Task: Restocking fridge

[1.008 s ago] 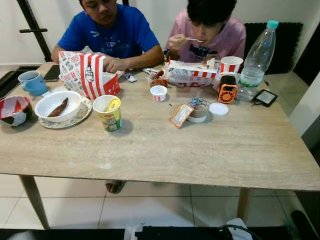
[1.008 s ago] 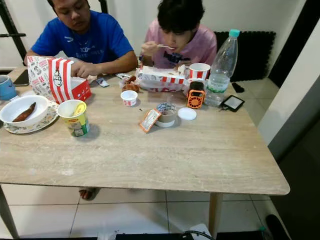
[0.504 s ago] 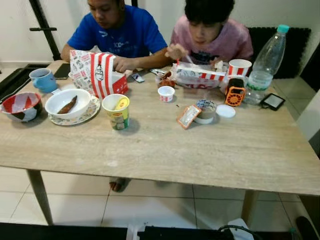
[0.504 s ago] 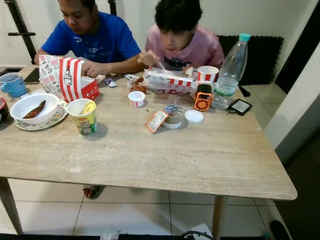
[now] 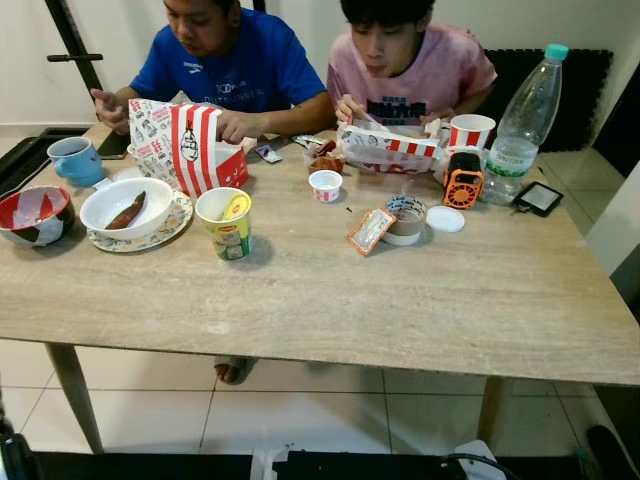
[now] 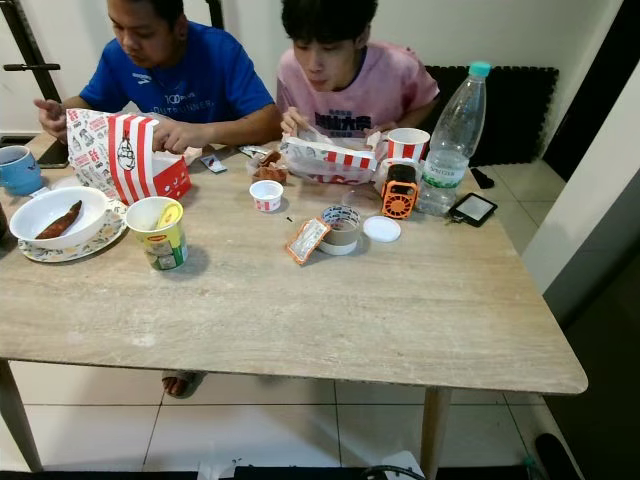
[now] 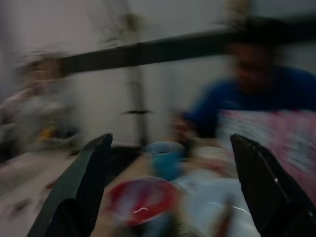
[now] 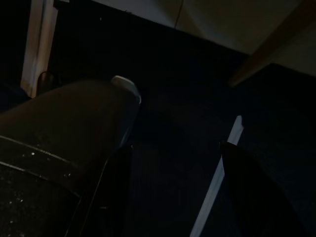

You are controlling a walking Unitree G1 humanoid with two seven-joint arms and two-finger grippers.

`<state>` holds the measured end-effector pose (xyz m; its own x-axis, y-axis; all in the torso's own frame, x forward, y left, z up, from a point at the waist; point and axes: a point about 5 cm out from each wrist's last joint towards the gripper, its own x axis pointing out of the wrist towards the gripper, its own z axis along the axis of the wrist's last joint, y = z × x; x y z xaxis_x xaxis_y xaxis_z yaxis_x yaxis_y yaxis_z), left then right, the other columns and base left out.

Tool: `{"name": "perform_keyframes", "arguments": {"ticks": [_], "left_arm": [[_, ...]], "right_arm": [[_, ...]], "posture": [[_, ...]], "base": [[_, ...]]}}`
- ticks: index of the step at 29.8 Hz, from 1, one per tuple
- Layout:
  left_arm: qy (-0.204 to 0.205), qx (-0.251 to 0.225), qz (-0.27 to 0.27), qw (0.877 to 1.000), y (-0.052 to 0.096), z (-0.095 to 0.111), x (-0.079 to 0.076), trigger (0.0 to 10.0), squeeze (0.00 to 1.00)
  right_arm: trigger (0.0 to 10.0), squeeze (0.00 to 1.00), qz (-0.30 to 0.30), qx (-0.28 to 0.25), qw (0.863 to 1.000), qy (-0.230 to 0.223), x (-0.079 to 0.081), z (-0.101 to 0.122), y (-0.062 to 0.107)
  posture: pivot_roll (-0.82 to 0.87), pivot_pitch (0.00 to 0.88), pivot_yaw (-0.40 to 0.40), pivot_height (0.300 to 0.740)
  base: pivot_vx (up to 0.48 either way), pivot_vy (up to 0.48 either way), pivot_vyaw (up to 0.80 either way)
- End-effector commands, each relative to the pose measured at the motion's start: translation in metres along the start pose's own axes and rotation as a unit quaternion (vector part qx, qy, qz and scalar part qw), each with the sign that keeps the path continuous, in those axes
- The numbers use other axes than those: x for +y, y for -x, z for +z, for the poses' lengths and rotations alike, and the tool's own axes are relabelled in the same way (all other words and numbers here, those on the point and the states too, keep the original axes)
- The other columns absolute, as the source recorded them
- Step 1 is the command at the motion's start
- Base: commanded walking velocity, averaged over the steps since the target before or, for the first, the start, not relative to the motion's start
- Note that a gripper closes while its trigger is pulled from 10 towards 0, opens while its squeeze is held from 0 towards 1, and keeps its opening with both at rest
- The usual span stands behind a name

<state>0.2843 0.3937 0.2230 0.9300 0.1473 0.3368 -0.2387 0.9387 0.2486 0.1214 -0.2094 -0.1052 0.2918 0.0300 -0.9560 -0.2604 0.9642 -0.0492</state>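
Left eye: table (image 5: 400, 310) straight ahead, two people seated at the far side eating. Bottle (image 5: 520, 125) stands at the far right, next to an orange gadget (image 5: 462, 180). Noodle cup (image 5: 226, 222) sits left of centre, plate (image 5: 160, 228) with a white bowl on it beside that, blue mug (image 5: 74, 160) and red bowl (image 5: 36, 214) at the far left. No fridge here.

Right eye: same scene. Bottle is upright, capped, touching nothing; tape roll (image 6: 342, 229) and white lid (image 6: 381, 228) lie just in front of it.

Left wrist: blurred. Left hand (image 7: 170, 185) is raised, fingers spread wide, grasping nothing; it points over the red bowl and mug at the table's left end.

Right wrist: very dark. Right hand (image 8: 170, 168) hangs low by the floor, fingers apart, nothing between them.

Judgement: fetch step, pick not started. The bottle looks the likeliest item to restock, though the left hand points at the opposite end. Next: get within reach of the bottle, grip its body, keep clear of the people.
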Motion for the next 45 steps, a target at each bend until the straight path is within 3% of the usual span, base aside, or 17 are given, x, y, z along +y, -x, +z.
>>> {"name": "perform_keyframes", "arguments": {"ticks": [1, 3, 6, 7, 8, 10, 11, 12, 14, 15, 19, 21, 24, 27, 35, 38, 45], "left_arm": [[-0.023, 0.022, -0.071, 0.997, -0.005, -0.006, -0.022, 10.0, 0.00], [-0.070, 0.034, -0.179, 0.981, -0.014, -0.004, -0.050, 10.0, 0.00], [-0.078, 0.036, -0.197, 0.977, -0.016, -0.004, -0.054, 10.0, 0.00], [-0.098, 0.035, -0.270, 0.957, -0.023, 0.002, -0.072, 10.0, 0.00], [-0.098, 0.035, -0.270, 0.957, -0.023, 0.002, -0.072, 10.0, 0.00], [-0.150, 0.040, -0.419, 0.894, -0.032, 0.013, -0.110, 10.0, 0.00], [-0.150, 0.040, -0.419, 0.894, -0.032, 0.013, -0.110, 10.0, 0.00], [-0.176, 0.044, -0.471, 0.863, -0.035, 0.017, -0.124, 10.0, 0.00], [-0.211, 0.053, -0.535, 0.817, -0.037, 0.020, -0.143, 10.0, 0.00], [-0.211, 0.053, -0.535, 0.817, -0.037, 0.020, -0.143, 10.0, 0.00], [-0.236, 0.074, -0.599, 0.762, -0.042, 0.026, -0.159, 10.0, 0.00], [-0.236, 0.074, -0.599, 0.762, -0.042, 0.026, -0.159, 10.0, 0.00], [-0.270, 0.093, -0.615, 0.735, -0.047, 0.027, -0.163, 10.0, 0.00], [-0.291, 0.103, -0.611, 0.729, -0.052, 0.029, -0.164, 10.0, 0.00], [-0.322, 0.125, -0.577, 0.740, -0.065, 0.034, -0.162, 10.0, 0.00], [-0.346, 0.156, -0.568, 0.731, -0.067, 0.032, -0.157, 10.0, 0.00], [-0.379, 0.191, -0.541, 0.726, -0.070, 0.024, -0.153, 10.0, 0.00]], "right_arm": [[10.0, 0.00, 0.000, 0.001, 1.000, 0.003, 0.001, 0.000, 0.000], [10.0, 0.00, 0.001, 0.001, 1.000, 0.003, 0.001, -0.001, 0.000], [10.0, 0.00, 0.001, 0.001, 1.000, 0.003, 0.001, -0.001, 0.000], [10.0, 0.00, 0.002, 0.004, 1.000, 0.004, 0.002, -0.003, 0.000], [10.0, 0.00, 0.002, 0.004, 1.000, 0.004, 0.002, -0.003, 0.000], [10.0, 0.00, 0.004, 0.009, 1.000, 0.004, 0.004, -0.008, 0.000], [10.0, 0.00, 0.004, 0.009, 1.000, 0.004, 0.004, -0.008, 0.000], [10.0, 0.00, 0.005, 0.012, 1.000, 0.004, 0.005, -0.012, 0.000], [10.0, 0.00, 0.007, 0.019, 1.000, 0.003, 0.007, -0.018, 0.000], [10.0, 0.00, 0.007, 0.019, 1.000, 0.003, 0.007, -0.018, 0.000], [10.0, 0.00, 0.008, 0.029, 1.000, 0.002, 0.008, -0.029, 0.001], [10.0, 0.00, 0.008, 0.029, 1.000, 0.002, 0.008, -0.029, 0.001], [10.0, 0.00, 0.008, 0.034, 0.999, -0.001, 0.008, -0.035, 0.002], [10.0, 0.00, 0.007, 0.036, 0.999, -0.003, 0.008, -0.038, 0.003], [10.0, 0.00, 0.008, 0.037, 0.999, -0.007, 0.008, -0.042, 0.003], [10.0, 0.00, 0.010, 0.033, 0.999, -0.009, 0.009, -0.041, 0.003], [10.0, 0.00, 0.009, 0.031, 0.999, -0.013, 0.009, -0.041, 0.003]], "posture": [[-0.01, 0.000, 0.021, 0.740], [-0.01, 0.000, 0.025, 0.740], [-0.01, 0.000, 0.025, 0.740], [-0.01, 0.000, 0.030, 0.740], [-0.01, 0.000, 0.030, 0.740], [-0.02, 0.000, 0.035, 0.740], [-0.02, 0.000, 0.035, 0.740], [-0.03, 0.000, 0.043, 0.740], [-0.04, 0.000, 0.044, 0.740], [-0.04, 0.000, 0.044, 0.740], [-0.06, 0.000, 0.052, 0.740], [-0.06, 0.000, 0.052, 0.740], [-0.07, 0.000, 0.064, 0.740], [-0.08, 0.000, 0.066, 0.740], [-0.09, 0.013, 0.079, 0.740], [-0.10, 0.027, 0.085, 0.740], [-0.11, 0.039, 0.096, 0.740]], "base": [[0.000, 0.000, 0.00], [0.000, 0.000, 0.00], [0.000, 0.000, 0.00], [0.000, 0.000, 0.00], [0.000, 0.000, 0.00], [0.000, 0.000, 0.00], [0.000, 0.000, 0.00], [0.000, 0.000, 0.00], [0.000, 0.000, 0.00], [0.000, 0.000, 0.00], [0.000, 0.000, 0.00], [0.000, 0.000, 0.00], [0.000, 0.000, 0.00], [0.000, 0.000, 0.00], [0.000, 0.000, 0.00], [0.000, 0.000, 0.00], [0.000, 0.000, 0.00]]}}
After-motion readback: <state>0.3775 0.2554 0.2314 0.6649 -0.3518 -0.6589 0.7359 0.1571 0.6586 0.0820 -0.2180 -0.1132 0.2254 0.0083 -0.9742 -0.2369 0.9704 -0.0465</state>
